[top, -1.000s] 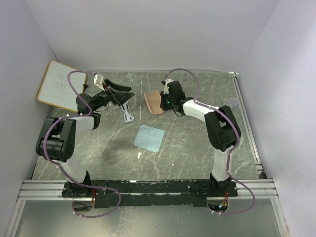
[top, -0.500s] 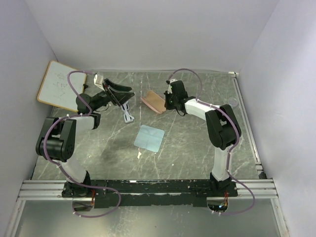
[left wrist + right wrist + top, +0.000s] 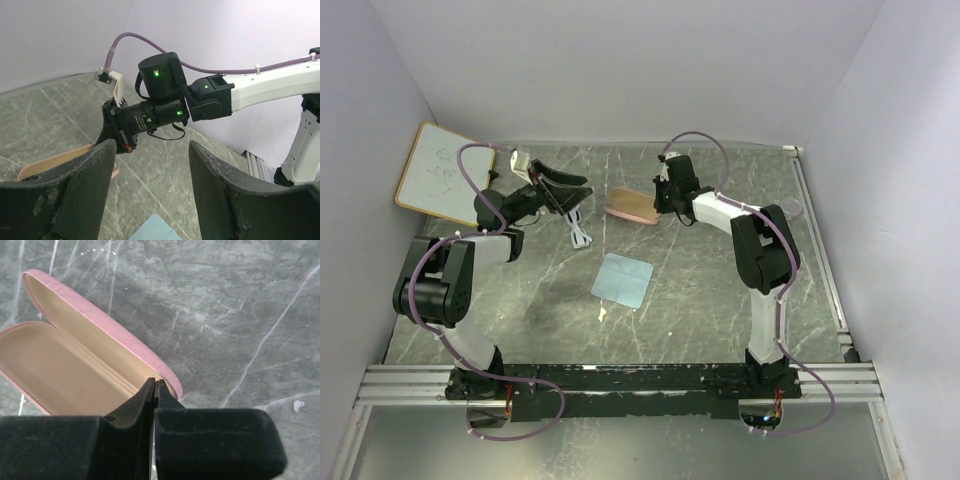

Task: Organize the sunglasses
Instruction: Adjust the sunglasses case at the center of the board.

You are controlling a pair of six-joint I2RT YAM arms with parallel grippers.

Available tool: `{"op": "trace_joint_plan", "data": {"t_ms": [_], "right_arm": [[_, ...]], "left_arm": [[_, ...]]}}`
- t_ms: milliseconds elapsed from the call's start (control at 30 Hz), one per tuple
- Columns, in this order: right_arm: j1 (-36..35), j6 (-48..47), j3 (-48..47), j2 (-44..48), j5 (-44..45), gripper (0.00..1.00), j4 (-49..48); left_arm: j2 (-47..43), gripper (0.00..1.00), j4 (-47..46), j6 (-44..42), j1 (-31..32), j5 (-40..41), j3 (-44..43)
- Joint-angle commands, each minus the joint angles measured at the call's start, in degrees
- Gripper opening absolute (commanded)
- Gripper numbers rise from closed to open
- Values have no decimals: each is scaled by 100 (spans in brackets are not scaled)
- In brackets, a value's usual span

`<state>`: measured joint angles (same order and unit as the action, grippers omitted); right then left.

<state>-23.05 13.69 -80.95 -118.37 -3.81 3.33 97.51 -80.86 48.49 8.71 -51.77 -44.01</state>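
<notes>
You are holding the pink case open: your right end effector is clenching on its rim. Your left end effector is hanging released and empty. The sunglasses are lying on the desk at its 5 o'clock, with their long axis running from 11 to 5 o'clock. I cannot tell which way they are facing. Next, the left is probably needing to pinch their thin frame.

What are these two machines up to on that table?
The right hand is pinched shut on the rim of an open pink case lying on the table. The left hand hangs open near the pale sunglasses, which lie on the table, not yet in the case. A blue cloth lies nearer the front.
</notes>
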Motion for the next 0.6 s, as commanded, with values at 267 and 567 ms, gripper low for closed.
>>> {"op": "trace_joint_plan", "data": {"t_ms": [267, 567], "right_arm": [[142, -105, -346, -282, -40, 0, 32], [204, -125, -536, -412, -97, 0, 55]], "left_arm": [[75, 71, -284, 16, -53, -157, -117], [61, 71, -152, -95, -52, -149, -132]]}}
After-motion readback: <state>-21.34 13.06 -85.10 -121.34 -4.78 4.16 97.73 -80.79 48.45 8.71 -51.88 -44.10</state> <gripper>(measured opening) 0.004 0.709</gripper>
